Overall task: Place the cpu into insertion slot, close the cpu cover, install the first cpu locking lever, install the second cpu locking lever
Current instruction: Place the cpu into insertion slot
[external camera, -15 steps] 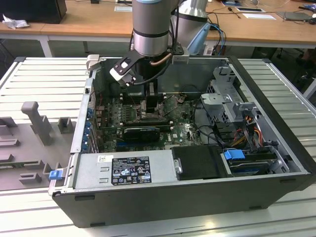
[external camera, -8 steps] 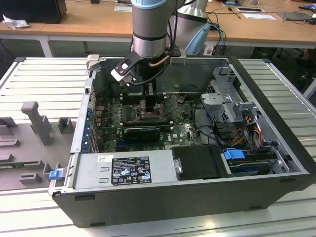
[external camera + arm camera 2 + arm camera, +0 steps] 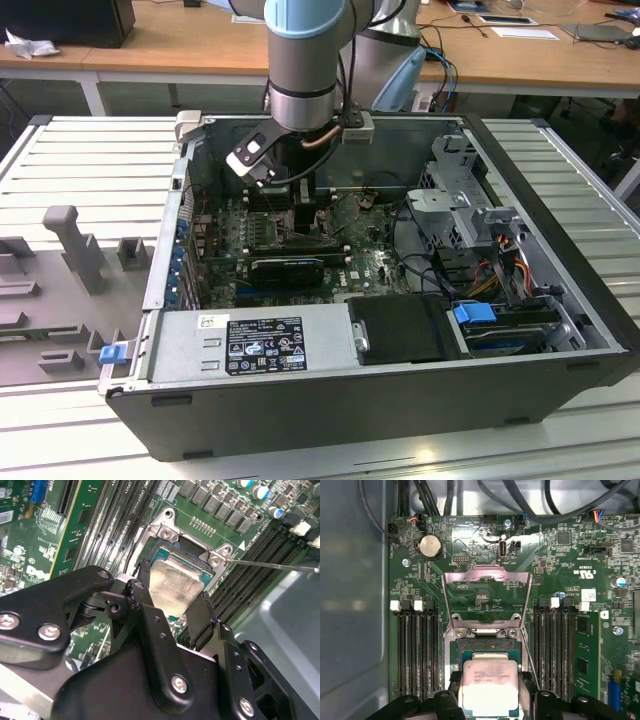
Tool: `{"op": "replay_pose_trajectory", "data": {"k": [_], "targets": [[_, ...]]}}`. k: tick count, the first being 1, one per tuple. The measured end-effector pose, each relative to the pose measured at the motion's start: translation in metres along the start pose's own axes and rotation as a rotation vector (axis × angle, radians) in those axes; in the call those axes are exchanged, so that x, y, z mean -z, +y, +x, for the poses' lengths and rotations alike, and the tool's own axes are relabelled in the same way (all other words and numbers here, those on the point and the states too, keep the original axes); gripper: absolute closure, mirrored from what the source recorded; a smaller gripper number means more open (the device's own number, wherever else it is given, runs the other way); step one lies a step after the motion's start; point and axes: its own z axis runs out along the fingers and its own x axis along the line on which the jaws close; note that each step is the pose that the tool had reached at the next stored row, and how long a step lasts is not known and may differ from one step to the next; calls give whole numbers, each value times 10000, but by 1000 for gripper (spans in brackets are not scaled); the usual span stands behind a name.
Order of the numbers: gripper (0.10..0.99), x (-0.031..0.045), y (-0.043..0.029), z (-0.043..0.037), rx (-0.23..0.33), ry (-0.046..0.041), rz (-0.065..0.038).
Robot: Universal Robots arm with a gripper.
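The cpu [image 3: 490,687] has a pale brushed-metal face with a dull sheen, and the cpu cover [image 3: 486,574] is thin bare grey sheet metal. The gripper [image 3: 172,602] is matt black with bright steel screws; the motherboard [image 3: 555,555] is glossy green. In the exterior view the computer case [image 3: 400,400] is smooth dark-grey metal, the table [image 3: 80,160] ribbed pale metal, and the desk [image 3: 200,45] along the frame's upper edge light wood.

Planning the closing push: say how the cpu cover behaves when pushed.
The cpu cover is thin windowed metal, so probably light, slightly springy. It stands open, hinged by the insertion slot, so a push likely swings it.
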Motion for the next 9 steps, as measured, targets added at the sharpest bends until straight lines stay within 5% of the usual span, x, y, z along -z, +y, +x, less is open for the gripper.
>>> {"op": "replay_pose_trajectory", "data": {"k": [9], "targets": [[557,-74,15,-1,-42,0,-1]]}}
